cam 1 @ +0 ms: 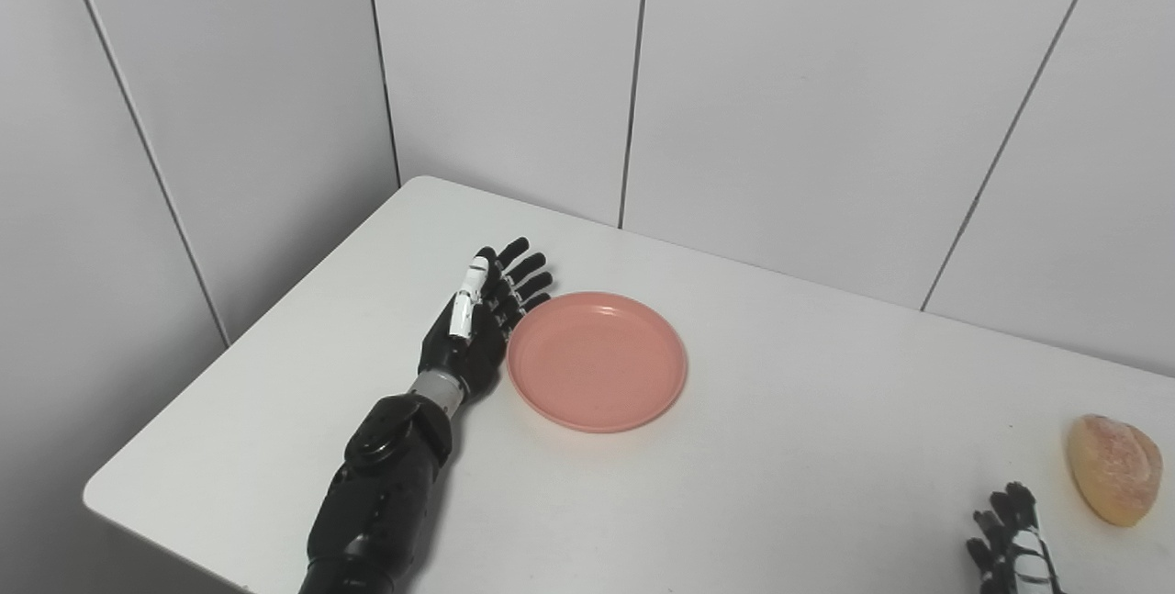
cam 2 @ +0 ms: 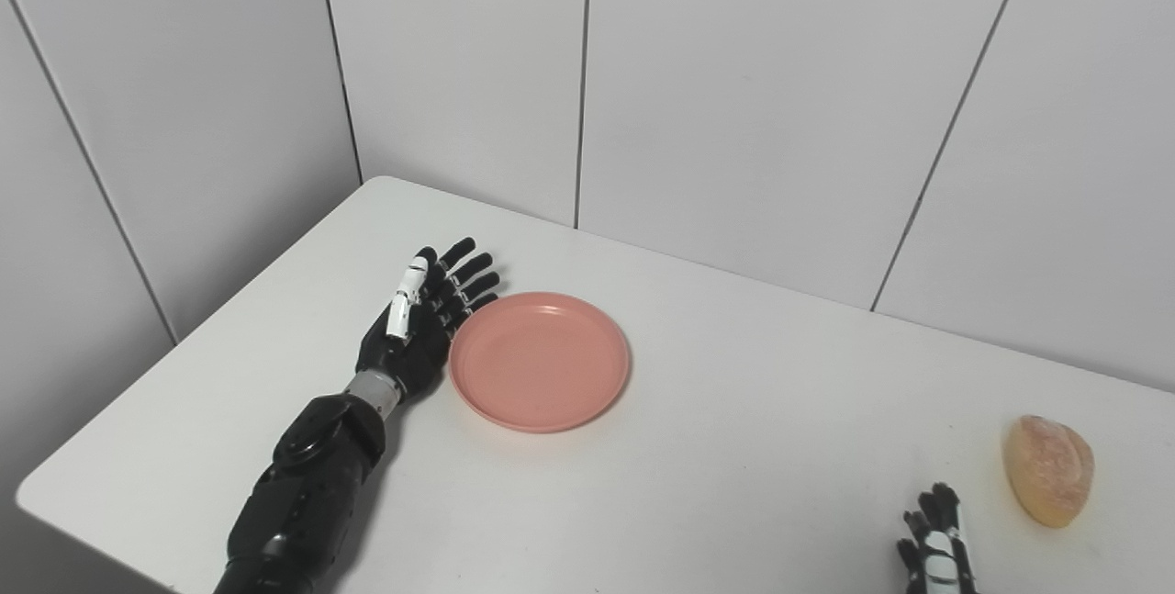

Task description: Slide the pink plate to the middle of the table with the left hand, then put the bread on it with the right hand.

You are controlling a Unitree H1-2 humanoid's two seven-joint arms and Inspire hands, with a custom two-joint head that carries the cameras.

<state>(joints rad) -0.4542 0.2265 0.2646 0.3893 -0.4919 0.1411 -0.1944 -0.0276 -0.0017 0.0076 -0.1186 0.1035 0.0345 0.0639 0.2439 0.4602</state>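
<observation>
My left hand point(cam 1: 479, 319) lies on the white desk point(cam 1: 789, 447) with its fingers stretched out flat, pressed against the left rim of the pink plate point(cam 1: 597, 361). The plate is bare. My right hand point(cam 1: 1012, 543) rests low at the desk's near edge, just beside the bread roll point(cam 1: 1113, 468), not touching it.

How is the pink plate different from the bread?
The pink plate is round, flat and smooth pink; the bread is a lumpy, golden-brown loaf that stands taller. The plate sits toward the table's left, with the left hand open right against its rim; the bread sits far right, a little apart from the right hand, whose fingers look spread and hold nothing. The plate is wider than the bread. Both rest on the white table.
</observation>
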